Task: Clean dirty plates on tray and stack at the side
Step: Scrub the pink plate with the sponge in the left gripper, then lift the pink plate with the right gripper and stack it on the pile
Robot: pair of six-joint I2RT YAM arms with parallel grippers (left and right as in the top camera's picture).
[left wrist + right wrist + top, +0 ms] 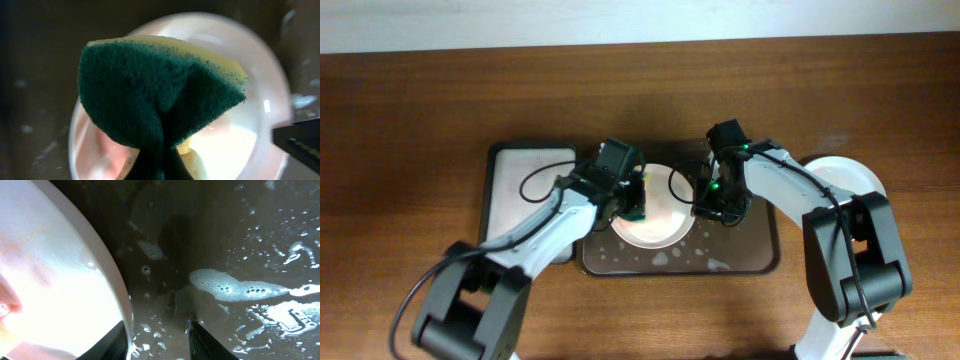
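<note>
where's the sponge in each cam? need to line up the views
Overhead: the sponge is centre-left, at the left edge of the plate on the tray.
Left wrist: it fills the middle of the frame, green side toward the camera.
Right wrist: not in view.
Shared landmark: that plate, behind the sponge in the left wrist view, far left in the right wrist view.

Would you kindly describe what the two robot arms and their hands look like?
The left arm and right arm have white shells with black joints and bases. Thin black cables loop near each wrist. Small green lights glow on the right arm. The left hand and right hand are black.
</note>
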